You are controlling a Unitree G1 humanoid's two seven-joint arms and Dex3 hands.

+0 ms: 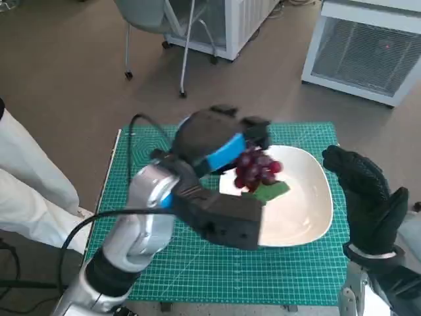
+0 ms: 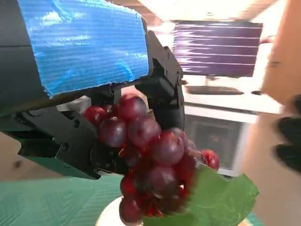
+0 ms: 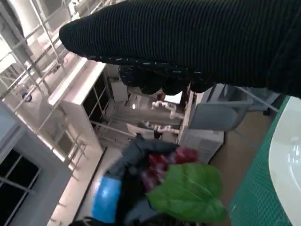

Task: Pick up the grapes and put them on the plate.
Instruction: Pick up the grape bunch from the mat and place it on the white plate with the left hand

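At the far left edge of the head view, a person's pale-clad legs [image 1: 26, 184] stand beside the table. Left of centre, the robot's left hand [image 1: 214, 141], blue tape across its back, grips a bunch of red grapes [image 1: 258, 168] with a green leaf [image 1: 270, 191], its black fingers [image 2: 164, 89] closed around the top of the cluster. The grapes hang over the left part of the white plate [image 1: 302, 210], which sits on a green cutting mat [image 1: 217, 263] at centre right. At the right edge, the gloved right hand [image 1: 368, 197] is raised beside the plate, fingers apart, holding nothing.
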